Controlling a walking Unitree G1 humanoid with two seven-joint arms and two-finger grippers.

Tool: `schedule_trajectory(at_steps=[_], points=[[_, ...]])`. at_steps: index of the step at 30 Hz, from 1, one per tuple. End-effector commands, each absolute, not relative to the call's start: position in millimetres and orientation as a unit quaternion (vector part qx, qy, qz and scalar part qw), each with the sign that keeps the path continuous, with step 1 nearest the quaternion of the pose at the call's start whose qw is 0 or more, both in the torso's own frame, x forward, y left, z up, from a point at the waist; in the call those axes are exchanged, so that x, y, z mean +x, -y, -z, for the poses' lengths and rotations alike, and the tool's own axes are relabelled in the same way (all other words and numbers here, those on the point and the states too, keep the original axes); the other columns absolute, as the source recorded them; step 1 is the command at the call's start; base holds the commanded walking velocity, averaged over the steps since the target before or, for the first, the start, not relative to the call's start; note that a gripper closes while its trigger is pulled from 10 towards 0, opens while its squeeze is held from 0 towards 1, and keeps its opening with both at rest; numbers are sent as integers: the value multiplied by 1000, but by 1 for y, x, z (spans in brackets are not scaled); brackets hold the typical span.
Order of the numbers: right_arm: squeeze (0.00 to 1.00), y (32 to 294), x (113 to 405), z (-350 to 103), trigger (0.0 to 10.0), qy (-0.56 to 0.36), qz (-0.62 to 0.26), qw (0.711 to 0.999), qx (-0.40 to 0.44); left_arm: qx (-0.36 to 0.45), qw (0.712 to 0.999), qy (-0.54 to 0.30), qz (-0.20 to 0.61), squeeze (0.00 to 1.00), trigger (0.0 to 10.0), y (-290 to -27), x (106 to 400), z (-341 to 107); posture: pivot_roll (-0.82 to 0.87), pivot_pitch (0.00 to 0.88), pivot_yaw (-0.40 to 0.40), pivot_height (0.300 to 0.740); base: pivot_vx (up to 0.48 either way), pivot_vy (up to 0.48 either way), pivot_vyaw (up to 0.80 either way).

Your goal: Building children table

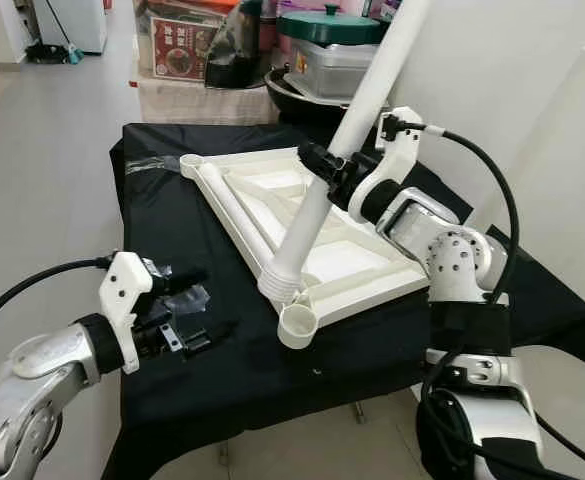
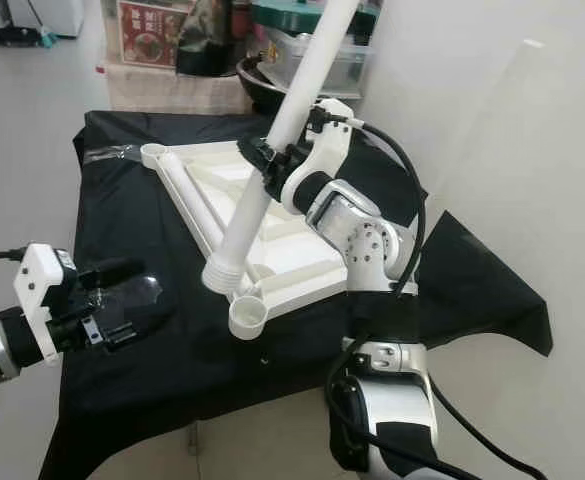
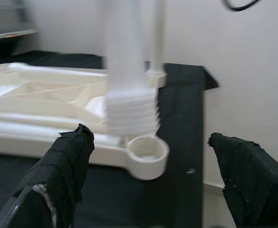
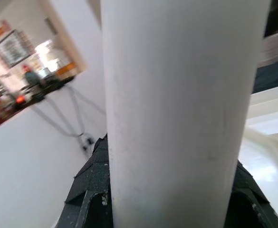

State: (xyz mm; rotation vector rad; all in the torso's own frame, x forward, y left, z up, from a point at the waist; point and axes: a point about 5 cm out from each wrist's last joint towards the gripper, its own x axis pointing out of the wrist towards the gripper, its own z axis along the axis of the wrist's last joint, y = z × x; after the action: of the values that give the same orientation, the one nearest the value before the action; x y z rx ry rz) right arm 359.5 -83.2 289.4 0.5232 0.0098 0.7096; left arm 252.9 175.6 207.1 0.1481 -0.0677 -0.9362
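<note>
Nearest, the left gripper (image 1: 177, 310) hovers with its fingers spread and empty over the black cloth (image 1: 202, 380), just short of the round threaded socket (image 1: 297, 324) at the near corner of the upturned tabletop (image 1: 362, 262). The right gripper (image 1: 324, 173) clamps the white leg (image 1: 322, 205) at mid-length, holding it tilted with its ribbed screw end just above and slightly behind that socket. To seat it well, I judge the leg should come upright and centred over the socket before turning; everything is smooth cream plastic, the tube round, the underside ribbed.
</note>
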Motion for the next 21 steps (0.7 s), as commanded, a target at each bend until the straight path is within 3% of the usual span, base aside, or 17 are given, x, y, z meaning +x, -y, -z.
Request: schedule_trajectory(at_steps=[1, 11, 21], points=[[0, 74, 354, -299, 0, 7, -372, 892, 255, 74, 879, 17, 471, 0, 10000, -172, 257, -204, 149, 0, -146, 740, 0, 0, 0], [0, 50, 339, -301, 0, 16, -422, 873, 244, 77, 875, 17, 477, 0, 10000, -170, 266, -203, 133, 0, -129, 740, 0, 0, 0], [0, 38, 328, -304, 0, 30, -446, 861, 244, 72, 892, 30, 445, 0, 10000, -171, 278, -201, 135, 0, -132, 740, 0, 0, 0]])
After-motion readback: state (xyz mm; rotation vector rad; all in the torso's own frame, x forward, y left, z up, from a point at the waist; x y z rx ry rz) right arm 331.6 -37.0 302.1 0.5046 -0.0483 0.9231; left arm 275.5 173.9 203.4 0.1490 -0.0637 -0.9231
